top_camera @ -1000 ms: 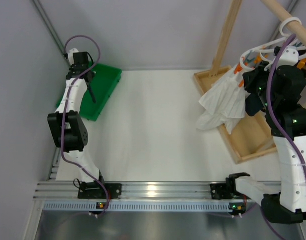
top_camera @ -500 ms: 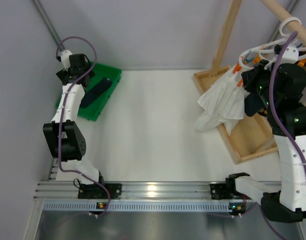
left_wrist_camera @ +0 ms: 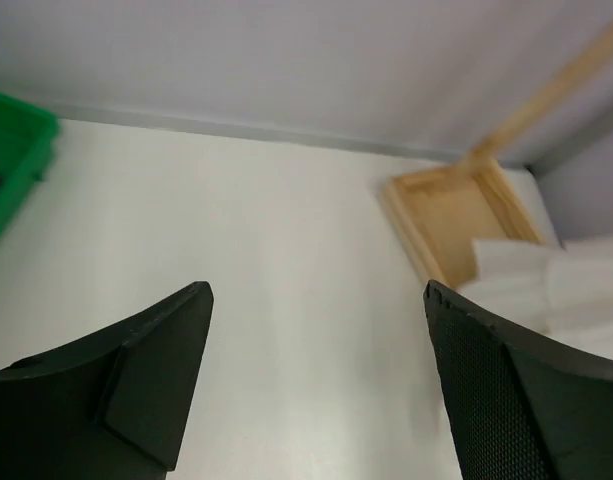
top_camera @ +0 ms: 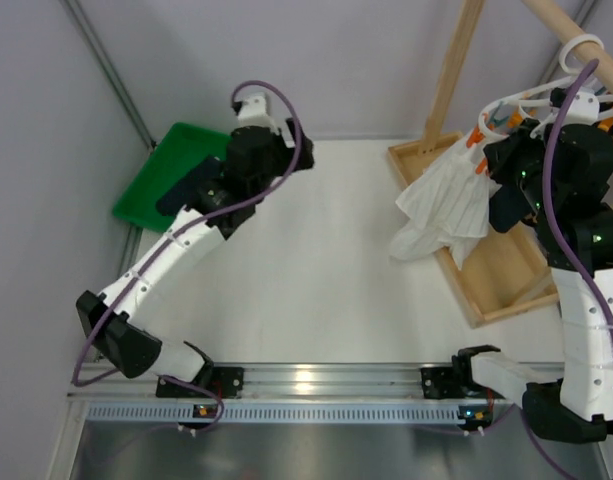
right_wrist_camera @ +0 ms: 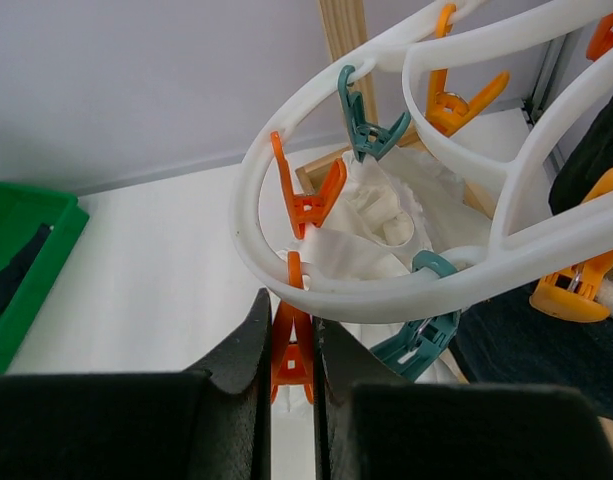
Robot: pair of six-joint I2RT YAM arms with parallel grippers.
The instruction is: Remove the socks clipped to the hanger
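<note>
Left pincer (left_wrist_camera: 316,295) spread wide over table (left_wrist_camera: 286,210) between green tray (left_wrist_camera: 16,150) and wooden frame (left_wrist_camera: 446,215) | right pincer (right_wrist_camera: 291,315) pinching orange clip (right_wrist_camera: 291,368) under rim of hanger (right_wrist_camera: 386,290)

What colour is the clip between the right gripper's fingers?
The clip is orange; clearest in right wrist view.

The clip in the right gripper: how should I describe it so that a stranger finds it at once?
In the right wrist view, find the white hanger and follow its outer ring to the lower left. An orange clip hangs there. Unlike the other orange clips higher up and the teal clips, it is pinched in the right gripper.
</note>
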